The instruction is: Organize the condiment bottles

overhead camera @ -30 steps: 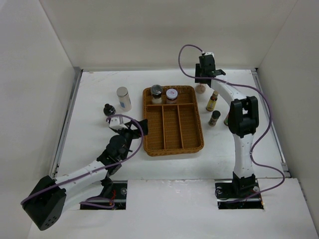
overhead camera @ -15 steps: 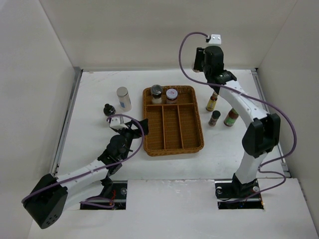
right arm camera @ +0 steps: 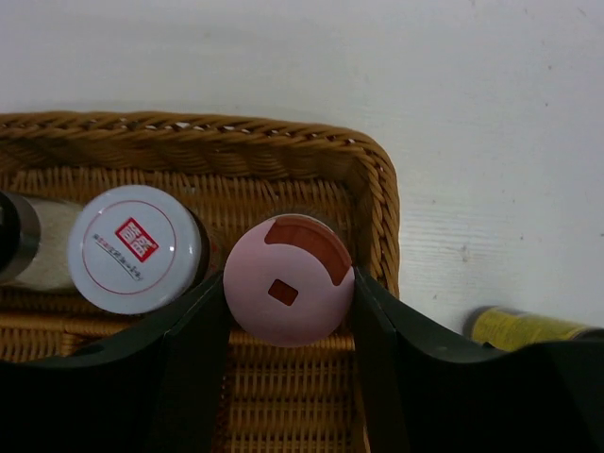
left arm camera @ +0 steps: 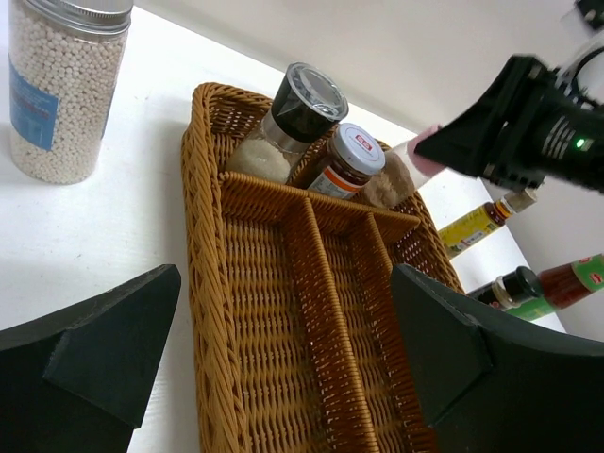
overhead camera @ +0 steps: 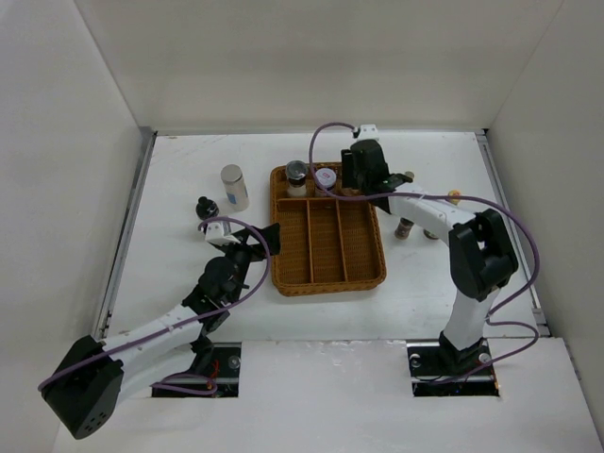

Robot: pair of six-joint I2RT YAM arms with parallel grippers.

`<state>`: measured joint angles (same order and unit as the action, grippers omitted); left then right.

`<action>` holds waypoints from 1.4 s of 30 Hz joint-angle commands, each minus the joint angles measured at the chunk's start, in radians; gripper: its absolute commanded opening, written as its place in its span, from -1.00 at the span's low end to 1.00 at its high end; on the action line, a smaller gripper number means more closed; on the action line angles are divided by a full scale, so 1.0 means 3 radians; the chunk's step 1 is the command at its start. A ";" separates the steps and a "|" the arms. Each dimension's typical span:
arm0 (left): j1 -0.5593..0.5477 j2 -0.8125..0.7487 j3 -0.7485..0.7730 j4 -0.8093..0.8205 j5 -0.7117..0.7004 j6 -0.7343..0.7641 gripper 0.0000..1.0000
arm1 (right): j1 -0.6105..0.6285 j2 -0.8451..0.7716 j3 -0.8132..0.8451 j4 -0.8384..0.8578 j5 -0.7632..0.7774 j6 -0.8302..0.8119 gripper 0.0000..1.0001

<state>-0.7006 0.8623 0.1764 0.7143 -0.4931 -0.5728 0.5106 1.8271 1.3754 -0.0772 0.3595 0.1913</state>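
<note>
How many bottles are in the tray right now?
3, all in the tray's far compartment: grinder at left, jar in the middle, pink-capped bottle at right, gripped by the right gripper; whether it rests on the bottom is unclear. None seems hidden.

Pink-capped bottle (right arm camera: 283, 274), cap up, clamped between the right gripper (right arm camera: 289, 288) fingers at the wicker tray (right arm camera: 377, 203) far-right corner, white-lidded jar (right arm camera: 137, 247) with red logo just left of the gripper, black-capped grinder (right arm camera: 14, 250) further left, yellow-labelled bottle (right arm camera: 524, 327) to its right, outside the tray, partly hidden
</note>
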 commanded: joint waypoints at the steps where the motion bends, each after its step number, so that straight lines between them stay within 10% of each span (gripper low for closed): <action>1: -0.0004 -0.0067 -0.0015 0.0119 0.0028 -0.0024 0.91 | 0.0008 -0.0036 -0.0044 0.0298 0.0034 0.0119 -0.02; 12: -0.0014 -0.0016 -0.0005 0.0119 0.0028 -0.0024 0.91 | 0.0008 -0.0173 -0.0131 0.0319 0.0095 0.0237 0.75; 25: -0.0060 0.0035 0.0005 0.0155 0.0028 -0.0029 0.91 | -0.0441 -0.2372 -0.1500 0.0094 0.1792 0.0191 0.82; 42: -0.0101 0.0101 0.0015 0.0176 0.0038 -0.0044 0.91 | -0.1035 -0.2271 -0.1900 0.0022 0.1210 0.0600 0.59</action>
<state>-0.7280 0.8875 0.1764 0.7151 -0.4919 -0.5766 0.2173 1.1252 0.7910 -0.1368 0.7719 0.3519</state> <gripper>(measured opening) 0.959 0.817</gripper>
